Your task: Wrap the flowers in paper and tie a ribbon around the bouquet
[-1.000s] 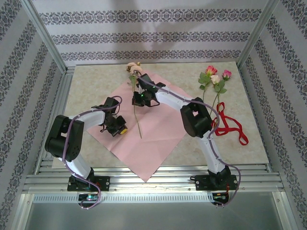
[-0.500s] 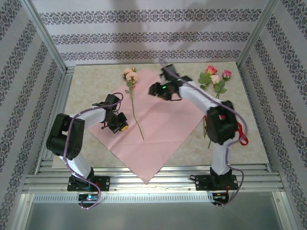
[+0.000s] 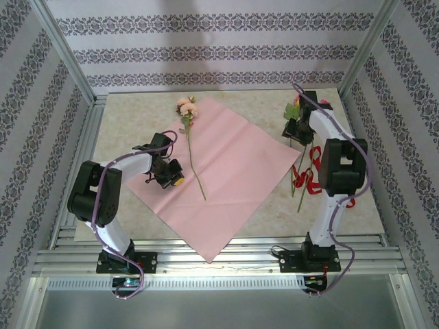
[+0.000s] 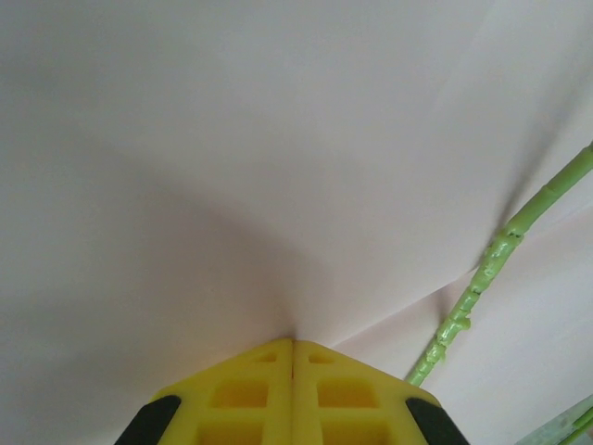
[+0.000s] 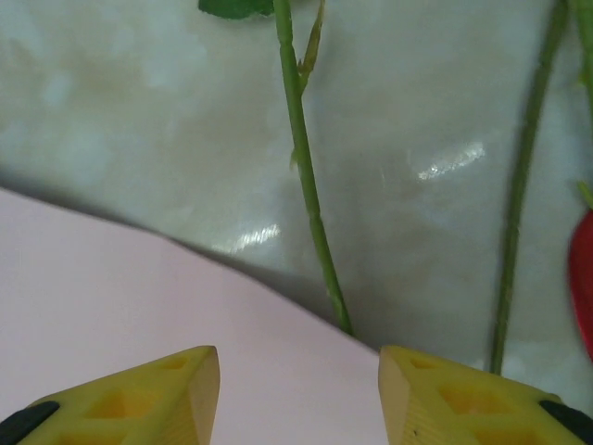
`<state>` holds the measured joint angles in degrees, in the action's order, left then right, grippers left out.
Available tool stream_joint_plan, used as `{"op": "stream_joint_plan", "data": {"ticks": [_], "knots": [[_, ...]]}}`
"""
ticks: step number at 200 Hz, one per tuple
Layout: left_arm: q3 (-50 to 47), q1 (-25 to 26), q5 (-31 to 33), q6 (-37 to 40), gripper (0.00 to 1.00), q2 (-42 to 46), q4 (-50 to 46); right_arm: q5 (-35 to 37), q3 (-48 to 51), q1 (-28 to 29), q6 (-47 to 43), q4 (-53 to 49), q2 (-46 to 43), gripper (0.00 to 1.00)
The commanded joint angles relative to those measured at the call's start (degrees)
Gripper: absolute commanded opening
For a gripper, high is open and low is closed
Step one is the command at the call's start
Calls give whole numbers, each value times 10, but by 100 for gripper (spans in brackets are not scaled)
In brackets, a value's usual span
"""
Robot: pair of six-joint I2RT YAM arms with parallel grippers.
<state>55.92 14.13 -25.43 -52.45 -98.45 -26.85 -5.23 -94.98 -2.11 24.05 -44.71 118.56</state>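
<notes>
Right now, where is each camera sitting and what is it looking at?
Top: above and behind the arms, looking down at the table; both arms show.
Left wrist: on the left arm, close over the paper; shut left tool at bottom.
Right wrist: on the right arm, over loose stems; open right tool at bottom.
Shared: all three see the pink paper.

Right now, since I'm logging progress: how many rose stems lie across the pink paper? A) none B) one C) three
B: a single rose lies with its stem across the paper; the other flowers lie off the sheet, to its right.
</notes>
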Motion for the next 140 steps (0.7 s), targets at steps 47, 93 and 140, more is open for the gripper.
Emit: {"op": "stream_joint_plan", "data": {"ticks": [47, 93, 140], "knots": [[14, -3, -8, 2, 4, -14, -17, 25, -132, -6, -57, -80, 127, 41], [19, -3, -10, 8, 4, -17, -27, 49, -186, 2, -87, -93, 162, 17], [24, -3, -10, 18, 4, -20, -41, 137, -192, 21, -113, -31, 60, 0]]}}
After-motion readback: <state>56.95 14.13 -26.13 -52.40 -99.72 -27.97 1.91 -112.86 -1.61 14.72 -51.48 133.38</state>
